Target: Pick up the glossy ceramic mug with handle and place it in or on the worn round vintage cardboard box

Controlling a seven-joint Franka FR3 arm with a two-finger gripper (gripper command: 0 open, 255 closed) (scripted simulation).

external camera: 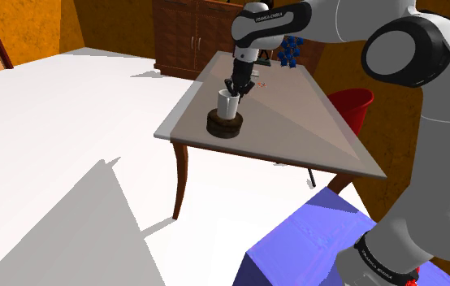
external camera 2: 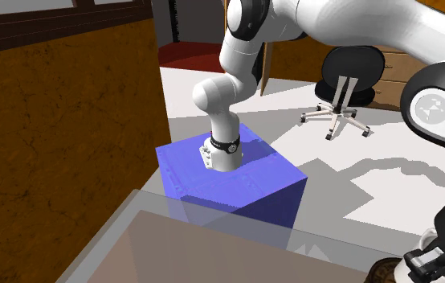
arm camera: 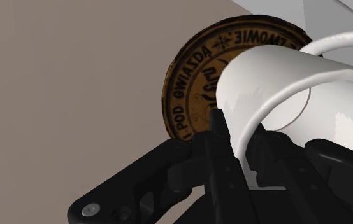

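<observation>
Toward the left edge of the grey counter (external camera: 296,130) in the shoulder view lies the round brown box (external camera: 224,126), with printed letters on its lid. The white mug (external camera: 228,104) is upright on this lid or just over it; I cannot tell if they touch. Just above and to the right, the black pincer (external camera: 236,88) is clamped on the mug's wall near the rim, I judge so that the mug does not tip. Farther right, a red chair (external camera: 352,104) stands beside the counter.

Mug (arm camera: 277,83) smooth white; box (arm camera: 191,79) worn, matt brown.
</observation>
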